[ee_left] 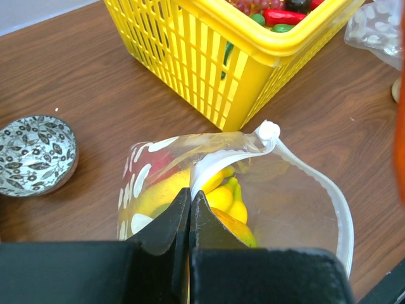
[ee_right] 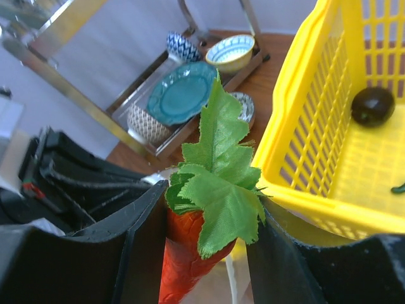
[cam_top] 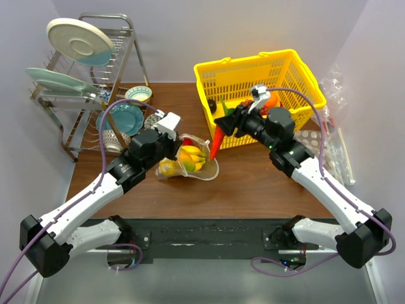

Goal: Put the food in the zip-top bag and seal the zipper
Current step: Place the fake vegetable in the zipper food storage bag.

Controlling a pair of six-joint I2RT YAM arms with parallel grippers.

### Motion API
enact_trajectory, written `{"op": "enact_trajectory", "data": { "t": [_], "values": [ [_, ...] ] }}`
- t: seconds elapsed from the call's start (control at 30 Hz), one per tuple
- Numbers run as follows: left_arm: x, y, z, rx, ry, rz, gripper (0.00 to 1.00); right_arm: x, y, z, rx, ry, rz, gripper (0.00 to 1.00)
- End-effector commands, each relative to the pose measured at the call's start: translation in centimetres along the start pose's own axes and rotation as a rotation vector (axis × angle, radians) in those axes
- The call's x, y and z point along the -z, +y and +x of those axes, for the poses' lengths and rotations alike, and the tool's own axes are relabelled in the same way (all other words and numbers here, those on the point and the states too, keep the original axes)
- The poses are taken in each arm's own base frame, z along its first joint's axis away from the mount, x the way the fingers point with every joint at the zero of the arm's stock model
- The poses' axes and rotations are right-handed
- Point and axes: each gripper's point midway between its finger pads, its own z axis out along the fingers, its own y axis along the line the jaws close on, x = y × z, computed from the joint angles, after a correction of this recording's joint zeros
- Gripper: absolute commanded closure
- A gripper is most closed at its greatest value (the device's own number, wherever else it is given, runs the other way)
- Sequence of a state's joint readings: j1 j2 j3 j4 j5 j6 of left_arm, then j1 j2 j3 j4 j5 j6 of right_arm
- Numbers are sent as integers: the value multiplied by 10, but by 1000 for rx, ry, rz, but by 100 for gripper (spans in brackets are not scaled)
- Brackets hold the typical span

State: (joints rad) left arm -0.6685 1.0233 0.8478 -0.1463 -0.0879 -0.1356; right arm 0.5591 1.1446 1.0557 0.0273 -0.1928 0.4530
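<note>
My left pincer (ee_left: 190,197) is clenching the near rim of the zip-top bag (ee_left: 291,196), fingers pressed tight together on the plastic. The bag is sitting on the bench (cam_top: 253,183) just in front of the yellow basket (cam_top: 253,69), with its mouth gaping upward. The zipper (ee_left: 336,201) is curving round the far side of the opening, unsealed. Inside, the banana bunch (ee_left: 224,195) and the mango-like fruit (ee_left: 161,193) are lying together at the bottom. My right pincer (ee_right: 205,247) is grasping a toy carrot (ee_right: 186,259) by its thick end (cloth leaves (ee_right: 218,177) fanning out above my fingers). It is hanging tip-down between basket and bag, the point close to the bag's mouth. A small dark fruit (ee_right: 372,106) is resting in the basket.
</note>
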Motion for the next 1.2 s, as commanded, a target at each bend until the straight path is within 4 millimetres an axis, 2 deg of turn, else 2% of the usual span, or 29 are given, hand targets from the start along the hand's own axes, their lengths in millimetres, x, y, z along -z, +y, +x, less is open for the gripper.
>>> {"op": "enact_trajectory", "data": {
  "t": [0.0, 0.2, 0.37, 0.43, 0.57, 0.73, 0.9, 1.03, 1.17],
  "values": [
    [-2, -9, -27, 66, -28, 31, 100, -4, 16, -2, 73, -65, -21, 76],
    [-3, -15, -31, 99, 2, 49, 100, -14, 25, 22, 125, -29, -23, 76],
    [-4, -23, -41, 158, 28, 71, 100, -19, 32, 24, 180, -47, -23, 76],
    [-3, -25, -53, 175, 16, 76, 100, -20, 30, 21, 197, -63, -4, 76],
    [-1, -33, -65, 223, 23, 104, 100, -21, 24, 19, 233, -92, 39, 76],
    [2, -35, -82, 271, -2, 106, 100, -18, 22, 25, 238, -103, 45, 76],
    [-4, -40, -89, 340, 11, 106, 100, -8, 37, 25, 222, -120, -3, 76],
    [-5, -45, -101, 362, 3, 130, 100, 1, 56, 21, 219, -147, -67, 76],
    [-5, -45, -113, 390, -16, 121, 100, 2, 64, 25, 221, -143, -87, 76]
  ]
}}
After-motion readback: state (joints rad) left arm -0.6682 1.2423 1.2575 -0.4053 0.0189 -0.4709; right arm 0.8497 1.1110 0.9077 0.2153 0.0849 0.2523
